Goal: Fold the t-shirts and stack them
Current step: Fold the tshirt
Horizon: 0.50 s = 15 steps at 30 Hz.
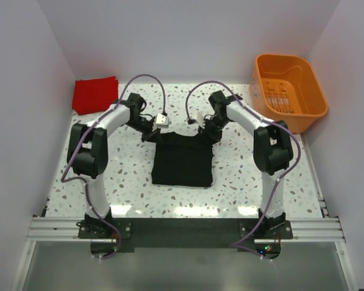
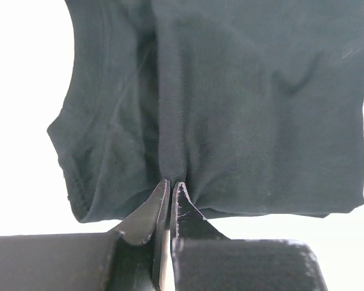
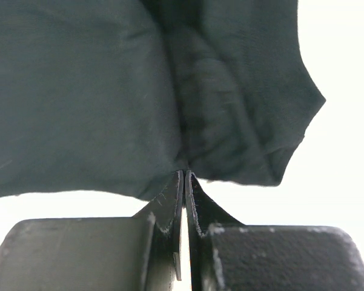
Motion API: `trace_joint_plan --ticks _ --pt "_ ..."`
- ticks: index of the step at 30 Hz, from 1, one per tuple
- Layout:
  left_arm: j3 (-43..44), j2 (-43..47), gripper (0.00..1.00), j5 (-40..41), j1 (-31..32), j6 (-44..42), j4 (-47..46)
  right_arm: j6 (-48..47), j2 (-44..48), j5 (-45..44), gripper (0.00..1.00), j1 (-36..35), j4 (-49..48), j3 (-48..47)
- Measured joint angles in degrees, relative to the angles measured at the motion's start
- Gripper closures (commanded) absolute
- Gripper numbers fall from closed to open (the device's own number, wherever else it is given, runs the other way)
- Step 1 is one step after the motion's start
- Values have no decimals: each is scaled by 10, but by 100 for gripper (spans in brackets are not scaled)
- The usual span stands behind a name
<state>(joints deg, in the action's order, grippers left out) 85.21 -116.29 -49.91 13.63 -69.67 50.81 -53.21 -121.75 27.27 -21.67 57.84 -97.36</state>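
The black t-shirt (image 1: 183, 160) lies partly folded in the middle of the table. My left gripper (image 1: 152, 134) is shut on its far left edge; the left wrist view shows the cloth (image 2: 230, 109) pinched at the gripper's tips (image 2: 171, 183). My right gripper (image 1: 209, 133) is shut on the far right edge; the right wrist view shows the cloth (image 3: 97, 97) bunched at the gripper's tips (image 3: 186, 173). The red t-shirt (image 1: 94, 93) is a small folded rectangle at the far left corner.
An orange plastic basket (image 1: 287, 91) stands at the far right. White walls close in the table (image 1: 242, 176) on three sides. Purple cables loop above both arms.
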Motion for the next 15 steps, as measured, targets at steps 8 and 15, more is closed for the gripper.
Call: trace_joint_plan --ticks 8,15 --pt "8 130 100 -40 0 -31 104 -9 133 38 100 -16 80 -1" --pt "133 26 100 -49 -14 -24 129 -41 24 37 100 6 127 -138"
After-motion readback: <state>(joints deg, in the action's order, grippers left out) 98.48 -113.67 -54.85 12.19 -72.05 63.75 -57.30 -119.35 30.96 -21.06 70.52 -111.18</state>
